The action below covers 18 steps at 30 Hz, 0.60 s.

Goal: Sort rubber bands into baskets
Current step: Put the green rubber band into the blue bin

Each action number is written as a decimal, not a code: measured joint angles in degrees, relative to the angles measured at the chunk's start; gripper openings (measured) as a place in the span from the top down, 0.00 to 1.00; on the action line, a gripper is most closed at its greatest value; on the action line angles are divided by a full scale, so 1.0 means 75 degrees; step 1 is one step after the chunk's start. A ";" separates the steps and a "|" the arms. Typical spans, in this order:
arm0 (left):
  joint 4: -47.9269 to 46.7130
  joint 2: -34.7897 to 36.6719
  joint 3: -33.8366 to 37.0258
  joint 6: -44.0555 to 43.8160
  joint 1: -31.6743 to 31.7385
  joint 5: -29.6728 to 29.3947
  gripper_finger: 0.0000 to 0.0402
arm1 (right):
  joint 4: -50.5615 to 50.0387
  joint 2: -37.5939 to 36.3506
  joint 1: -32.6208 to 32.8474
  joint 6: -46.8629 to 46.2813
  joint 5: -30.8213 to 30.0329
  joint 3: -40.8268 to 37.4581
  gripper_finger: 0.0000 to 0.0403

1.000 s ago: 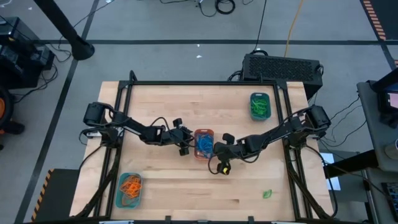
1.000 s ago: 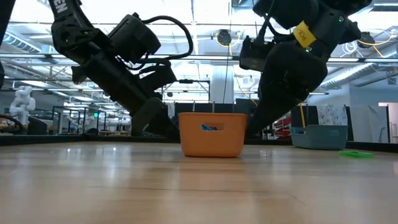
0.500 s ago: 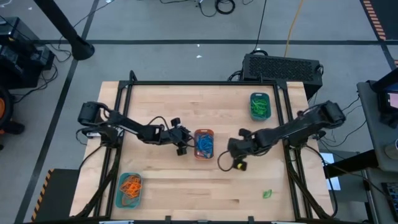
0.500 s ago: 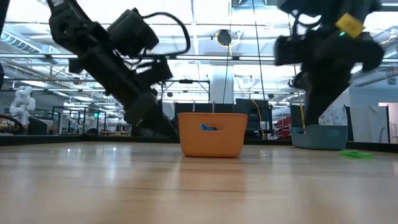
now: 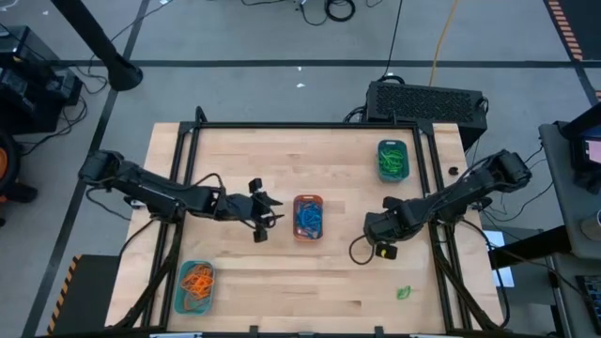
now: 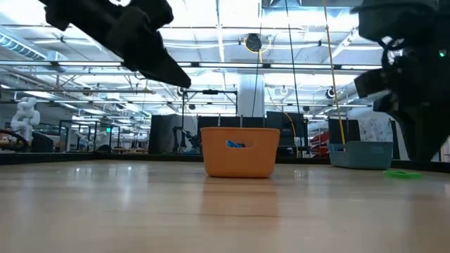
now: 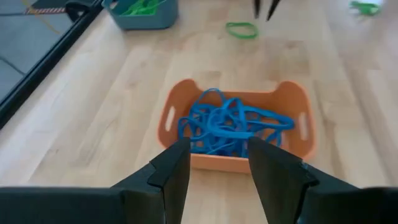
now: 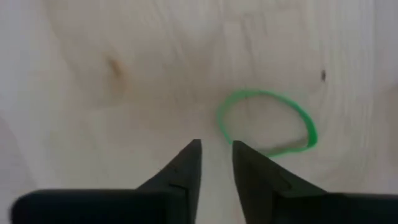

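Observation:
The orange basket holds a tangle of blue rubber bands at the table's middle. A teal basket with green bands stands at the far right. Another teal basket with orange bands stands at the near left. My left gripper hovers open just left of the orange basket, with nothing between its fingers. My right gripper points down over the bare wood right of the orange basket, its fingers a little apart. A loose green band lies flat on the table just beside the fingertips, untouched.
A second loose green band lies near the table's near right corner. A black frame runs along the table's far edge and down both sides. Bare wood spreads across the near middle of the table.
My left gripper has risen and drawn back toward the table's left edge, away from the orange basket. My right gripper has left the orange basket's right side and gone toward the table's right edge, tipping to point down at the wood.

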State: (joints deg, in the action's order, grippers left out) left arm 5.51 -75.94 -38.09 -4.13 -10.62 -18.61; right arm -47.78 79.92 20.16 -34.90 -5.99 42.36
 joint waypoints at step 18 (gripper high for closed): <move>-0.0005 0.0079 0.0003 0.0246 -0.0247 -0.0204 0.58 | 0.1554 -0.0029 0.0000 0.0537 -0.0157 -0.1178 0.70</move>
State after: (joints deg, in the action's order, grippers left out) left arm 5.48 -75.35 -38.06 -2.28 -12.47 -20.14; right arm -36.12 79.70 20.16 -30.87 -7.17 33.52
